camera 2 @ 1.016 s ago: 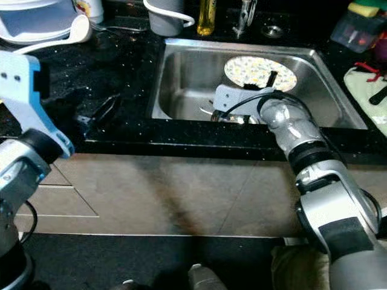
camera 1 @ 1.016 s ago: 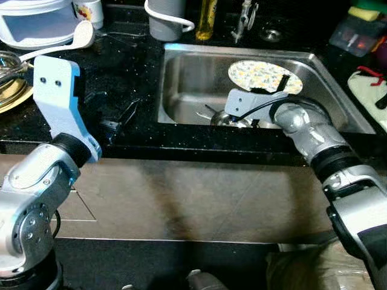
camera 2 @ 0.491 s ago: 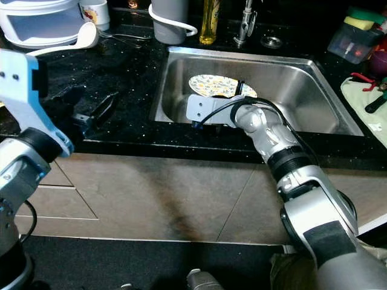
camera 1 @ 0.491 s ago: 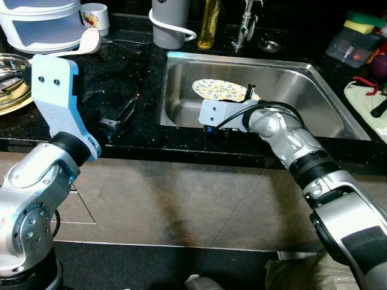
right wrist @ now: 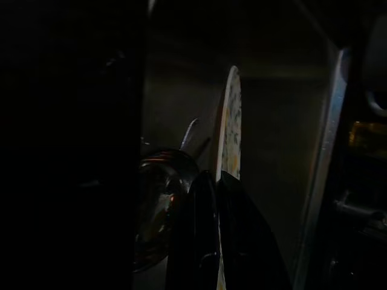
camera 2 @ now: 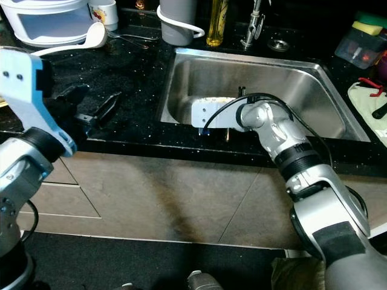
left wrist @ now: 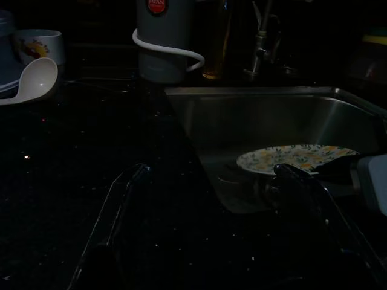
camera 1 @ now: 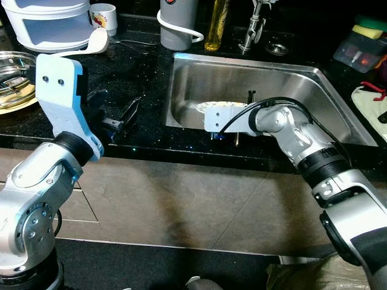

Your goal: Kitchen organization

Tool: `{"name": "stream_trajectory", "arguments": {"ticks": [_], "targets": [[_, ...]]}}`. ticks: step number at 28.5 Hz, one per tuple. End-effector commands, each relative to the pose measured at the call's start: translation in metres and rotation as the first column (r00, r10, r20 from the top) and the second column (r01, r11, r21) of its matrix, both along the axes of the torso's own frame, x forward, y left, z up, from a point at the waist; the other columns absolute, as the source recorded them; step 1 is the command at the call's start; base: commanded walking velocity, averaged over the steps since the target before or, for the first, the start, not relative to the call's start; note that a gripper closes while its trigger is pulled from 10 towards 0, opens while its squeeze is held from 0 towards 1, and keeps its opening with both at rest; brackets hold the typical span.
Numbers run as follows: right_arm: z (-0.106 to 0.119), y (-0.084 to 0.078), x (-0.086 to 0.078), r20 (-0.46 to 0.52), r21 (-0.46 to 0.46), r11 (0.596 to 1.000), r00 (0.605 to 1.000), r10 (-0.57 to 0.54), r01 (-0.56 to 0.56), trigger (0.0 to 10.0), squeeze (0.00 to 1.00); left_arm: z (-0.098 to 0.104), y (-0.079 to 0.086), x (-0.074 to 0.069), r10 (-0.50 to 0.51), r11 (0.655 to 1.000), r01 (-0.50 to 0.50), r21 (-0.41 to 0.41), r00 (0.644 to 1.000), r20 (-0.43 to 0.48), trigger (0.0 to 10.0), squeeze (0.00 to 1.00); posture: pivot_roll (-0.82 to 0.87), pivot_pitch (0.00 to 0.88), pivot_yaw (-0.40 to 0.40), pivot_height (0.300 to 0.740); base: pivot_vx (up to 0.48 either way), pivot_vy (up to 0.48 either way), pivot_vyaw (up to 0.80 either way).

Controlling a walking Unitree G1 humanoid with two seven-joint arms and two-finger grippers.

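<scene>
the right hand grips the rim of a patterned plate, held just above the bottom of the steel sink. the left hand hovers open over the black surface beside the sink.

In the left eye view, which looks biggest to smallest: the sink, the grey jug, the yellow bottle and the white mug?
1. Sink
2. Grey jug
3. Yellow bottle
4. White mug
</scene>
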State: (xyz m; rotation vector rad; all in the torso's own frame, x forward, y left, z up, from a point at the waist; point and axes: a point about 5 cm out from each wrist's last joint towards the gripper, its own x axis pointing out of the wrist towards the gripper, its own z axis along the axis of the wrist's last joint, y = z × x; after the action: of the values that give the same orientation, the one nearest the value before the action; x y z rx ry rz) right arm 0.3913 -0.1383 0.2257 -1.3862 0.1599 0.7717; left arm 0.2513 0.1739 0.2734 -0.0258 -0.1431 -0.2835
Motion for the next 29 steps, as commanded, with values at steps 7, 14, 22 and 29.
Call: {"name": "stream_trajectory", "arguments": {"ticks": [7,14,22,29], "targets": [[-0.009,0.002,-0.009,-0.147,0.004,1.0,0.989,0.026,-0.026,10.0,0.0,-0.003,-0.002,0.0,-0.01,1.0,0.009,-0.009,1.0,-0.007,10.0,0.0,0.07,0.064,-0.096,0.732,0.0,0.0,0.0],[-0.007,0.013,-0.013,-0.183,0.032,0.998,0.982,0.052,-0.047,10.0,0.94,-0.003,-0.002,0.0,-0.006,1.0,0.005,-0.01,1.0,-0.006,10.0,0.0,0.07,0.065,-0.098,0.732,0.0,0.0,0.0],[0.001,0.018,-0.015,-0.186,0.171,0.985,0.98,0.062,-0.03,10.0,0.0,-0.003,-0.001,0.0,0.0,1.0,0.0,-0.012,1.0,-0.006,10.0,0.0,0.07,0.069,-0.098,0.732,0.0,0.0,0.0],[0.032,0.036,-0.018,-0.16,0.656,0.753,0.965,0.208,-0.054,10.0,0.0,0.001,0.0,-0.001,0.017,1.0,-0.017,-0.018,1.0,0.015,10.0,0.0,0.08,0.072,-0.097,0.732,0.0,0.0,0.0]]}}
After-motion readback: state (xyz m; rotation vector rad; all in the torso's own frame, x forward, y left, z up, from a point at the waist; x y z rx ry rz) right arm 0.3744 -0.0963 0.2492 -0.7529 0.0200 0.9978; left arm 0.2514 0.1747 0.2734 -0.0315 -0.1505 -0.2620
